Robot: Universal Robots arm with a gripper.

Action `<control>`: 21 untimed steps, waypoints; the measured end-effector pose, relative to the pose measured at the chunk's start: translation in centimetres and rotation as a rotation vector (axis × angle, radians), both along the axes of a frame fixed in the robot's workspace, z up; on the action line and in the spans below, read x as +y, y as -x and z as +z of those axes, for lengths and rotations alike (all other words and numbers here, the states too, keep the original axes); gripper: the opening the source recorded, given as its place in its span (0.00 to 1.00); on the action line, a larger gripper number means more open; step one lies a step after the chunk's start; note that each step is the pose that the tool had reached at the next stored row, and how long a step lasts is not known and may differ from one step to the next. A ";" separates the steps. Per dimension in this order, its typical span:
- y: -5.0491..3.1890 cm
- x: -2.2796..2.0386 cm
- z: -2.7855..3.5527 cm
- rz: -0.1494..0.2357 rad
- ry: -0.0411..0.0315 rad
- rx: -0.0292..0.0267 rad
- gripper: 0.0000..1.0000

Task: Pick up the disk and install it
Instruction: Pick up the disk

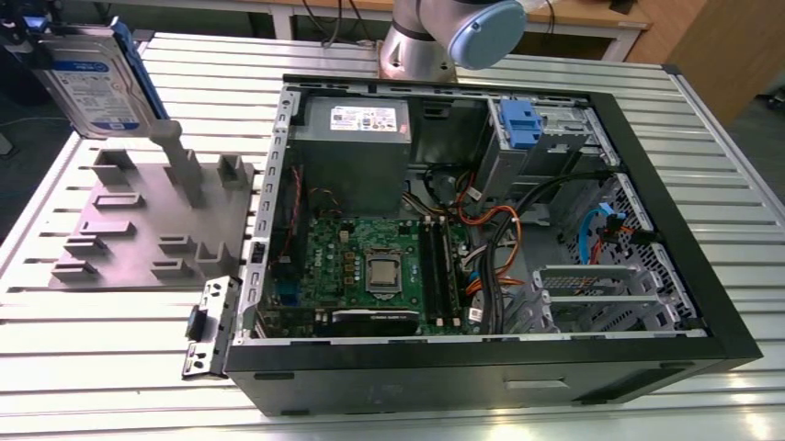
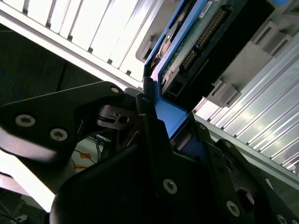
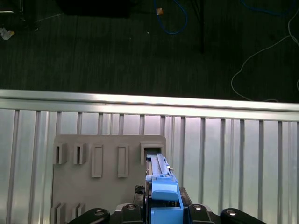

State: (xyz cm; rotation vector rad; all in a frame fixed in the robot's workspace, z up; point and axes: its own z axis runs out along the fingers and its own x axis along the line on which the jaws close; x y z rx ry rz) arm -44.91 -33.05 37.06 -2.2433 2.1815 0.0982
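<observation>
The disk [image 1: 96, 87], a silver drive with a white-and-blue label in a blue carrier, hangs upright at the far left of the exterior view, above the grey slotted holder [image 1: 147, 220]. My gripper [image 1: 28, 39] is shut on the disk's blue carrier at its upper end. In the second wrist view the black fingers [image 2: 149, 116] clamp the blue carrier edge [image 2: 170, 116], with the disk's circuit-board side [image 2: 187, 51] beyond them. In the first wrist view the disk [image 3: 161, 179] is seen edge-on over the holder [image 3: 103, 163], just above one of its slots.
An open computer case [image 1: 687, 303] lies on the slatted metal table [image 1: 98, 367], to the right of the holder in the exterior view. Inside are a motherboard [image 1: 368, 266], a grey power supply [image 1: 356, 124], cables and a drive cage with a blue clip [image 1: 521, 124]. The arm's base [image 1: 429, 41] stands behind the case.
</observation>
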 end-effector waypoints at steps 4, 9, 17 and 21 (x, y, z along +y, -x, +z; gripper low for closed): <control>0.00 0.00 0.14 0.000 0.0000 0.0000 0.37; 0.00 0.00 0.30 0.000 0.0000 0.0000 0.37; 0.00 0.00 0.60 0.000 0.0000 0.0001 0.37; 0.00 0.00 0.75 0.000 0.0000 0.0001 0.37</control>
